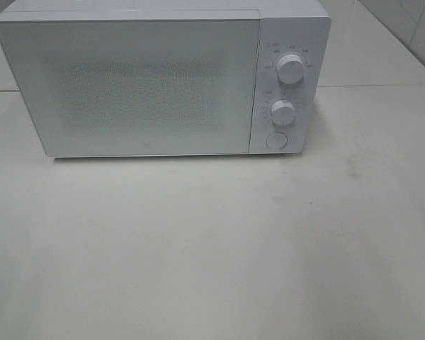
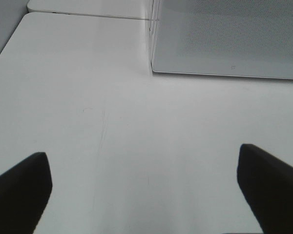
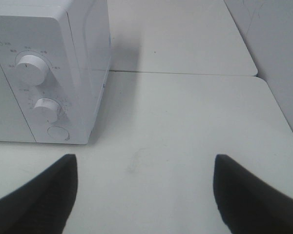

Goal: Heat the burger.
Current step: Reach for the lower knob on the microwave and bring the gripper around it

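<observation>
Stretching wide before shut microwave (image 1: 127, 85), table (image 1: 212, 248), left tool (image 2: 144, 170), right tool (image 3: 145, 165) agape.

High camera faces microwave (image 1: 149, 85) front; low wrist views share it.

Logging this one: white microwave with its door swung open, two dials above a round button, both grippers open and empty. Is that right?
Not quite: the microwave door is shut, as the exterior high view shows. The two dials above the round button, and the open, empty left gripper and right gripper, are as stated.
</observation>
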You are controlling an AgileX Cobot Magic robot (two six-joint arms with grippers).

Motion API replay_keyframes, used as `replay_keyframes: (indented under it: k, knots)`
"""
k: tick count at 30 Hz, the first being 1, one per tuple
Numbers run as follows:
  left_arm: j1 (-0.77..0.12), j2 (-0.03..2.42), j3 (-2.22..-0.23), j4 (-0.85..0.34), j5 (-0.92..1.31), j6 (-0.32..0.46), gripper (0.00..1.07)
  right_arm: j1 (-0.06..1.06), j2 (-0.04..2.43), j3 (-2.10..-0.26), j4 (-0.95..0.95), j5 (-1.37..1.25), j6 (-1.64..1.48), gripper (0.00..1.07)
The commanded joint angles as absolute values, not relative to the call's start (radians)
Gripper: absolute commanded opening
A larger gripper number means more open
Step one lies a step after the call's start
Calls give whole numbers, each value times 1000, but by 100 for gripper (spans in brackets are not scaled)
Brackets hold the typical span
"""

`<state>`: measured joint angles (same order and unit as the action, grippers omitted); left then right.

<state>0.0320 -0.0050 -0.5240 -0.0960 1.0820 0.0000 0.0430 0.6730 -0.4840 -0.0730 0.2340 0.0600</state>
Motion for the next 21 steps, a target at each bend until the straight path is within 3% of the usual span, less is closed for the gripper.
replay_keyframes:
  k: [1,21]
  knots:
    - [34,-27,-521,-103,1068,-8,97,37,722,-480,-73,170,62,74]
    - [34,-27,-521,-102,1068,-8,97,37,1127,-480,-78,-303,130,74]
